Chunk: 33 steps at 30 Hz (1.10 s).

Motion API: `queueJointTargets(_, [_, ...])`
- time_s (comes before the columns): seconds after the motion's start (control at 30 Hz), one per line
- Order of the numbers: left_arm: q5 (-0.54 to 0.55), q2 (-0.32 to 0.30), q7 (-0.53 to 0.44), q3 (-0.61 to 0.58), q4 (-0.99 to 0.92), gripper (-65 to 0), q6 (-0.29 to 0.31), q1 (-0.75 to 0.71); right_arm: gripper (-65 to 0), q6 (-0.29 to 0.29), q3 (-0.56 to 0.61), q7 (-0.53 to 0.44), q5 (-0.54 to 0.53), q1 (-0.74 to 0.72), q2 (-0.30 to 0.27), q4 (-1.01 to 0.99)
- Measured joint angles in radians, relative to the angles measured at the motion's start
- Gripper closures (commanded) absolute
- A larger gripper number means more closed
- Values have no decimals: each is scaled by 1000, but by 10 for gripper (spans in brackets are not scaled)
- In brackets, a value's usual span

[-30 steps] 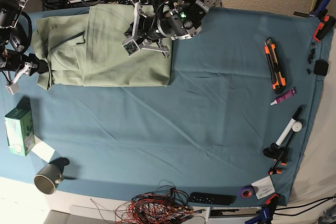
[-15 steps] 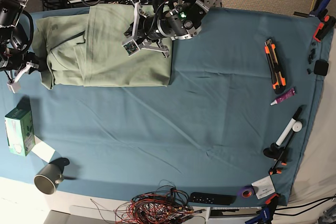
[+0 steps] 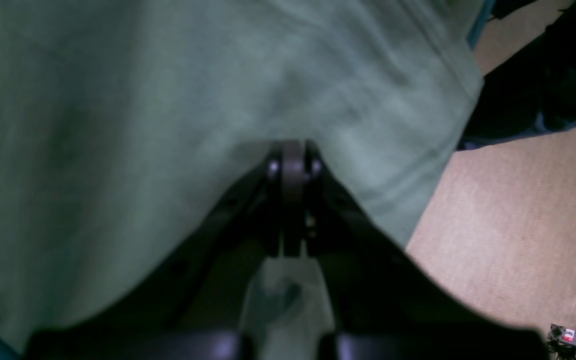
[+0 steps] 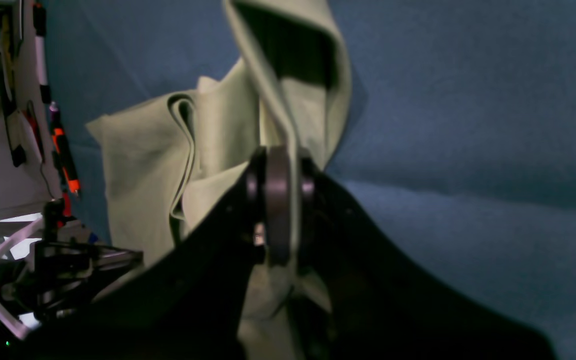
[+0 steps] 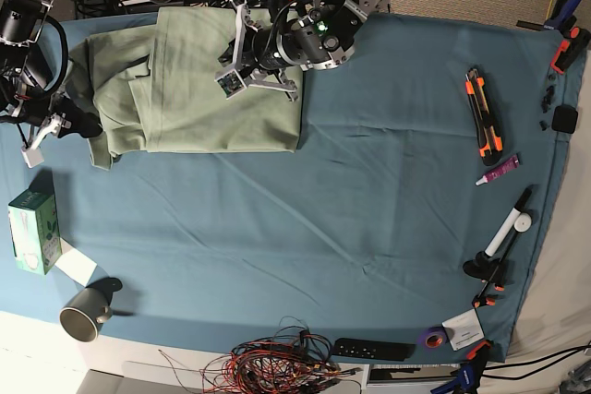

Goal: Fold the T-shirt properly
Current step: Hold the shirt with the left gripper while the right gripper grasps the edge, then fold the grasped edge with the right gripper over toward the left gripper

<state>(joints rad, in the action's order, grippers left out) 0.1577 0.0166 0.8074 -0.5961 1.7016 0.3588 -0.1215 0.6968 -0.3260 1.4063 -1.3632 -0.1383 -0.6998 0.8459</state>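
Base view: right gripper (image 5: 92, 125) has tugged T-shirt (image 5: 199, 89) sleeve inward.

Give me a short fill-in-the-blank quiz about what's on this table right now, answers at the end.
1. The right gripper is shut on an edge of the ____.
2. The cloth covering the table is ____ in colour.
3. The metal mug lies near the ____ carton.
4. The cutter has a black and ____ body.

Missing words: T-shirt; blue-teal; green; orange
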Motion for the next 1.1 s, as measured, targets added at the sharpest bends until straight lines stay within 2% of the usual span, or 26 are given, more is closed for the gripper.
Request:
queueJointTargets(0.2, [0,0,0,0,0,0,0,0,0,-2,0,0,-38,35,1,72])
queueJointTargets(0.53, [0,3,0,0,0,0,0,0,0,-1,0,4,-32,258,3,559])
queueJointTargets(0.6, [-1,3,9,0,1,0,0,0,0,-2,0,3,7,290,13,649])
queueJointTargets(0.8, [-31,3,68,0,126,0,3,0,0,0,-1,7,208,358,121,861])
queueJointTargets(1.1, [-35,2,99,0,193,0,4,-23,0,0,-1,11,296,400,299,1081])
